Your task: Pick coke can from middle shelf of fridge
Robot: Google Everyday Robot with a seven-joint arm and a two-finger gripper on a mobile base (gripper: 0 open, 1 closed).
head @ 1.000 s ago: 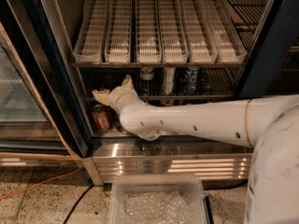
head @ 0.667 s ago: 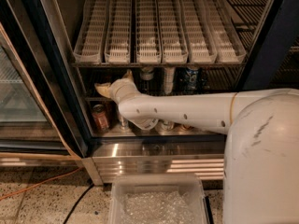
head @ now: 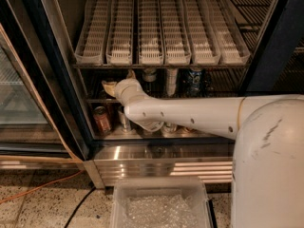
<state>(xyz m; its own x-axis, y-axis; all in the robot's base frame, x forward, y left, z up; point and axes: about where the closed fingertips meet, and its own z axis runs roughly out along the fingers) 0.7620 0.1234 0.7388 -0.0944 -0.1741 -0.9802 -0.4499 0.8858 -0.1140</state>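
My gripper (head: 117, 85) is inside the fridge (head: 66, 103), at the left end of the middle shelf (head: 97, 100), a dark wire rack with a front rail. My white arm (head: 190, 115) reaches in from the right and covers much of the shelf front. No coke can shows; it is hidden or out of view. A dull orange-red can with a pale label (head: 101, 119) stands below the gripper on the steel floor.
White slotted lanes (head: 161, 27) sit above the shelf. A silver can (head: 149, 75), a pale can (head: 172, 82) and a blue can (head: 194, 81) stand further back. A clear plastic bin (head: 159, 203) lies before the ribbed steel base (head: 161, 167). The glass door (head: 19, 94) is left.
The gripper has moved slightly, staying level, at the left end of the middle shelf. The arm's near part has swung closer to the camera and fills more of the right side.
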